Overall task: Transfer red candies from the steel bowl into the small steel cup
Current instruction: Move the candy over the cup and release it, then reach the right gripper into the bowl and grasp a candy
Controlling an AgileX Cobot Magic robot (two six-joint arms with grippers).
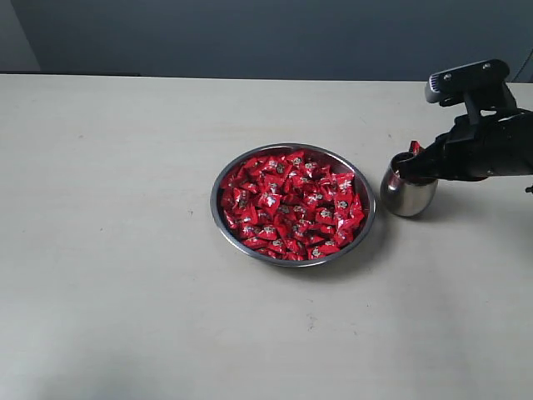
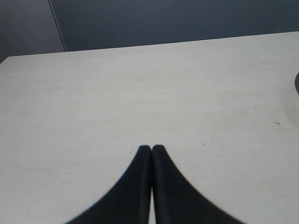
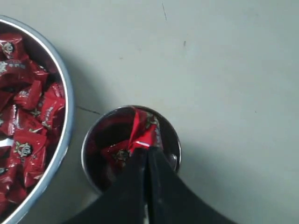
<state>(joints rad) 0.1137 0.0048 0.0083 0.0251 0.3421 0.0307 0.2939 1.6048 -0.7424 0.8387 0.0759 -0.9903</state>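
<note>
As it hangs above the steel cup (image 1: 406,200), the right gripper (image 3: 145,156) — clenched — pinches a red candy (image 3: 142,130).

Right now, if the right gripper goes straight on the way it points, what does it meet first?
Probably the red candies lying inside the small steel cup: the right gripper, shut on one candy, points down into the cup's mouth. Depth is unclear.

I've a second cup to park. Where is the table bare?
The table is bare left of the steel bowl, across the whole near side in front of it, and behind it up to the far edge. Crowded: the narrow gap between bowl and small steel cup, with the right fingers over the cup pinching a red candy.
</note>
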